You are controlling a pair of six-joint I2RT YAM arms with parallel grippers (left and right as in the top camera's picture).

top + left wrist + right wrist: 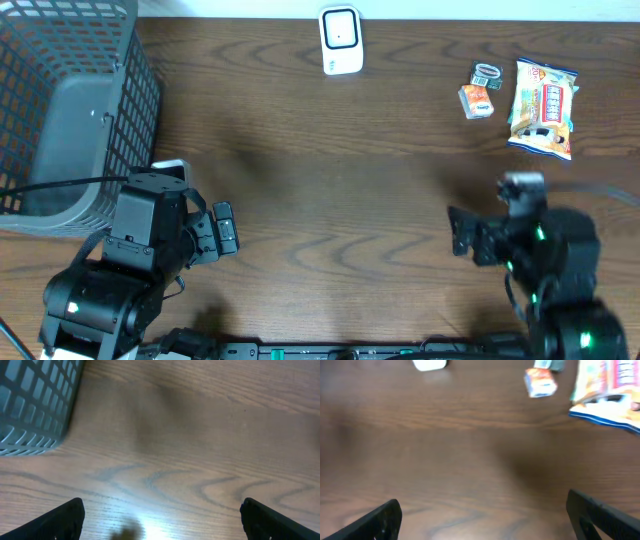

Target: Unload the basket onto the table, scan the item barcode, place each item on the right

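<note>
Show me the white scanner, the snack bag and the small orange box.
white scanner (340,40), overhead view, centre of its front face.
snack bag (543,108), overhead view, middle of the printed front.
small orange box (477,101), overhead view, its top face.

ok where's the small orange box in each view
Overhead: small orange cardboard box at upper right, just left of the colourful plastic snack bag.
Left wrist: not in it.
Right wrist: box at top, right of centre.
Shared landmark: the bag, overhead and right wrist only.
</note>
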